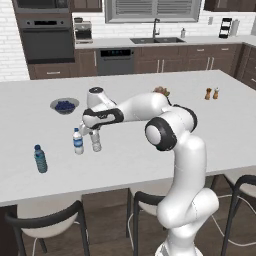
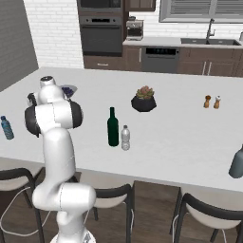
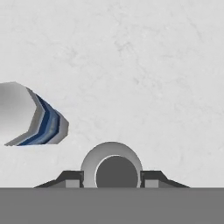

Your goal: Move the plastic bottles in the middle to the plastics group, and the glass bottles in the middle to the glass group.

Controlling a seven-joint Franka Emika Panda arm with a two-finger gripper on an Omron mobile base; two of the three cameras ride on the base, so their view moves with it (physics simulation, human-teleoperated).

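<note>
The white island counter carries everything. From the left base view the arm reaches out over the counter's left half, and its gripper sits clamped on a clear grey-capped bottle, which stands on the surface just right of the blue-labelled bottle, the two about a bottle's width apart. The blue-tinted, blue-capped bottle stands apart from them, nearer the counter's front left corner. Behind them, toward the far left edge, is a bowl of dark berries.

The right base view gives what the arm's bulk hides from the left: a dark green wine bottle stands upright in the middle of the counter toward the front edge, with a second clear bottle just beside it on the right. A potted plant sits behind them, two small shakers stand toward the right end, and a grey bottle shows at the front right edge.

The hand view looks straight down the held bottle's cap, pinched between both fingertips, with the blue label of its neighbour at left
</note>
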